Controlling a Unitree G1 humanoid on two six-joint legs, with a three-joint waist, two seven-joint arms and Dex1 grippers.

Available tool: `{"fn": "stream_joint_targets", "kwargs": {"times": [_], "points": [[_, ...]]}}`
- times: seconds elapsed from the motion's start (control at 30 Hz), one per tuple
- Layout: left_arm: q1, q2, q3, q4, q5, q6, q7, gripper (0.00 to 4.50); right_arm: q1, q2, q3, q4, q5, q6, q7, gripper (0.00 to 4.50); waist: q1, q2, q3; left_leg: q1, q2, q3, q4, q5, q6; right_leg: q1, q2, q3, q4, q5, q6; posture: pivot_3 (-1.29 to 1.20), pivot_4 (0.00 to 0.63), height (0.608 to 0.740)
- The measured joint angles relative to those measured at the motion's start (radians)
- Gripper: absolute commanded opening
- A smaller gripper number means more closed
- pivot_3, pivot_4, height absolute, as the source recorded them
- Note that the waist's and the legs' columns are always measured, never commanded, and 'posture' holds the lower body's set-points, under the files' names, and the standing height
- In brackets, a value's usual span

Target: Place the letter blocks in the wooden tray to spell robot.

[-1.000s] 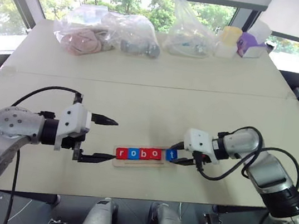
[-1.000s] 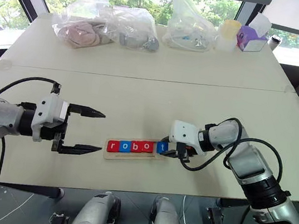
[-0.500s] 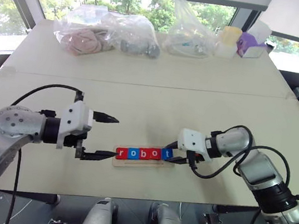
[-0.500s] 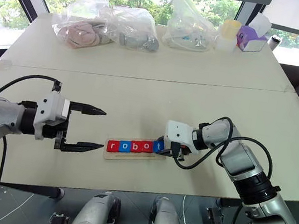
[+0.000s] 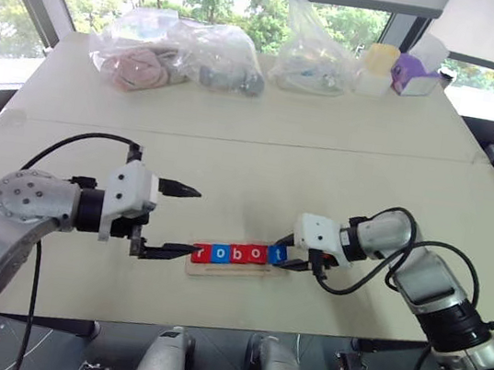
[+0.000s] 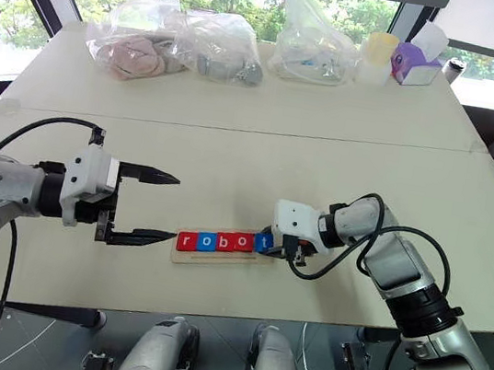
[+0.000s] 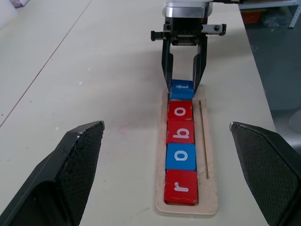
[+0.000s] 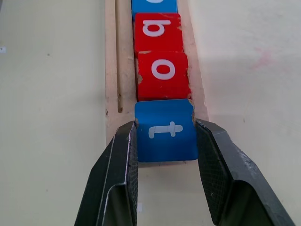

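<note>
— What can't you make out from where you sit?
— The blue o block [image 8: 154, 6] is cut off by my right wrist view's edge, and the bags [image 5: 178, 52] at the table's far side blur their contents.

You have a pale table [image 5: 259, 164] carrying the wooden tray [image 5: 232, 269] near its front edge; along the far edge sit three clear plastic bags [image 5: 178, 54], a yellow-lidded cup [image 5: 377, 69] and a purple box [image 5: 415, 77].

Pale table [image 5: 259, 164], windows [image 5: 209, 3] behind, daylight, trees outside.
</note>
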Motion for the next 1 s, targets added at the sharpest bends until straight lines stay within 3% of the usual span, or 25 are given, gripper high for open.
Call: {"fn": "stream_joint_targets", "kwargs": {"times": [0.13,0.17,0.5,1.0], "points": [[0.0,-0.001,-0.008,-0.001,0.0,0.002,0.001,4.5,0.0,0.0,0.0,0.002,0.0,-0.001,0.0,4.15,0.0,0.0,0.0,0.0,0.0,0.0,0.0,0.0,0.0,0.0,0.0,0.0,0.0,0.0,0.0,0.0,0.15,0.74],[0.0,-0.001,-0.009,-0.001,0.0,0.002,0.002,4.5,0.0,0.0,0.0,0.002,0.0,0.0,0.0,4.48,0.0,0.0,0.0,0.0,0.0,0.0,0.0,0.0,0.0,0.0,0.0,0.0,0.0,0.0,0.0,0.0,0.15,0.74],[-0.009,-0.003,-0.014,-0.001,0.0,0.002,0.002,4.5,-0.048,0.042,-0.049,0.006,0.028,0.049,-0.06,4.48,-0.001,0.0,0.0,0.0,0.0,0.0,0.0,0.0,-0.001,0.0,0.0,0.0,0.0,0.0,0.0,0.0,0.15,0.74],[-0.029,-0.021,-0.025,0.0,0.002,0.0,0.002,4.5,-0.053,0.007,-0.076,0.099,-0.015,-0.025,-0.088,4.48,-0.001,0.0,0.0,0.0,0.0,0.0,0.0,0.001,-0.001,0.0,0.0,0.0,0.001,0.0,0.0,0.0,0.15,0.74]]}}
